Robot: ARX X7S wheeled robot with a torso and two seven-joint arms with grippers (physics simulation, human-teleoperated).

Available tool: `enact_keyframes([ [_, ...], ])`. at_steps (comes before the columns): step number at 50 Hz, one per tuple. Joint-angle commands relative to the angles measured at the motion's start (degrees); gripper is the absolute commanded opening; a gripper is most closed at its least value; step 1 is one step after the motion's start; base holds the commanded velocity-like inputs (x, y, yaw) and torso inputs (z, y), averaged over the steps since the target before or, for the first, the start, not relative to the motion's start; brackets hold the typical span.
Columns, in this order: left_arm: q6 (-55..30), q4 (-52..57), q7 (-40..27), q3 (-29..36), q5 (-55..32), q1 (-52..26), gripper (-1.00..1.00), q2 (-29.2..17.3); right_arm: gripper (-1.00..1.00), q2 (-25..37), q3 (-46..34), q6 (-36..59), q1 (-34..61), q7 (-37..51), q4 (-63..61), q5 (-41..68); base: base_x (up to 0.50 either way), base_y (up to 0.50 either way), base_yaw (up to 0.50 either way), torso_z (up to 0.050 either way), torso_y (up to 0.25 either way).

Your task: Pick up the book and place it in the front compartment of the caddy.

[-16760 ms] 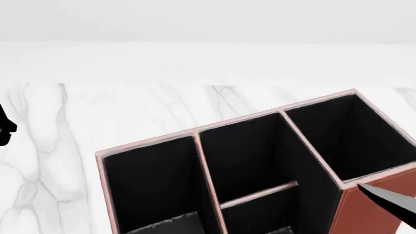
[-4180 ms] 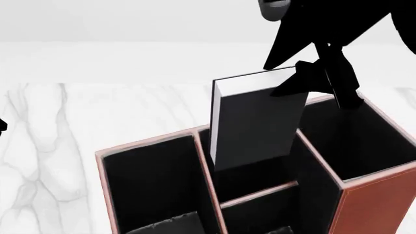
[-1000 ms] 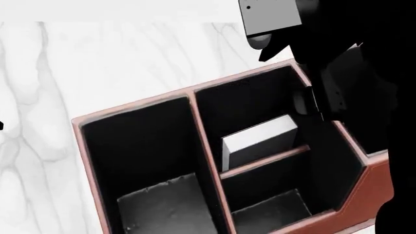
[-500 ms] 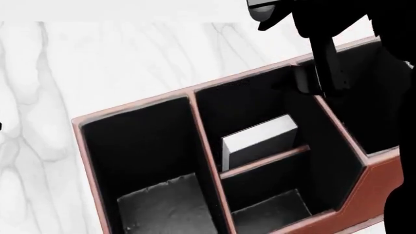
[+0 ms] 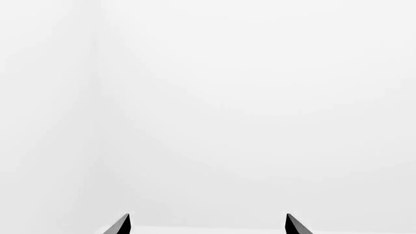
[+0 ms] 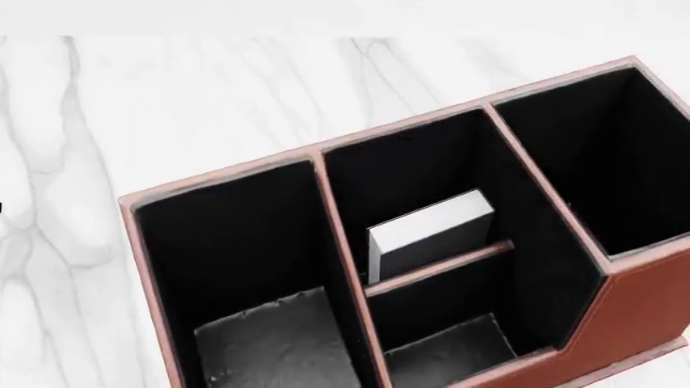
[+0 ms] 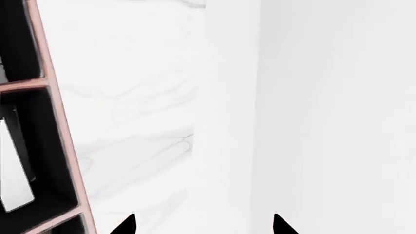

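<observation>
The reddish-brown caddy [image 6: 636,307] fills the head view. The black book [image 6: 431,226] stands tilted in the back compartment [image 6: 410,166], the middle-column cell between the low divider [image 6: 437,267] and the tall wall, white page edges up. Nothing holds it. Neither gripper shows in the head view. My right gripper [image 7: 203,226] is open and empty over the marble beside the caddy's rim [image 7: 58,126]; the book [image 7: 13,180] shows at that view's edge. My left gripper [image 5: 206,226] is open and empty, facing a plain white surface.
The caddy stands on a white marble table [image 6: 161,105] that also shows in the right wrist view [image 7: 130,97]. The caddy's two side columns [image 6: 237,259] and the near middle cell [image 6: 453,339] hold nothing.
My right arm has risen out of the head view, away from the caddy. The book stays where it stood in the middle column's far cell.
</observation>
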Motion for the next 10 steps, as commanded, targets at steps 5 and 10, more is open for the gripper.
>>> enact_keyframes([
  [5, 0.4, 0.3, 1.1, -1.2, 0.5, 0.4, 1.00, 1.0, 1.00, 11.6, 4.1, 16.1, 3.9, 6.7, -30.2, -1.9, 0.00, 0.00, 0.00, 0.000, 0.000],
  [10, 0.3, 0.5, 1.0, -1.1, 0.4, 0.4, 1.00, 0.9, 1.00, 16.2, 4.8, 23.1, 3.6, 7.4, -42.3, -2.6, 0.00, 0.00, 0.00, 0.000, 0.000],
])
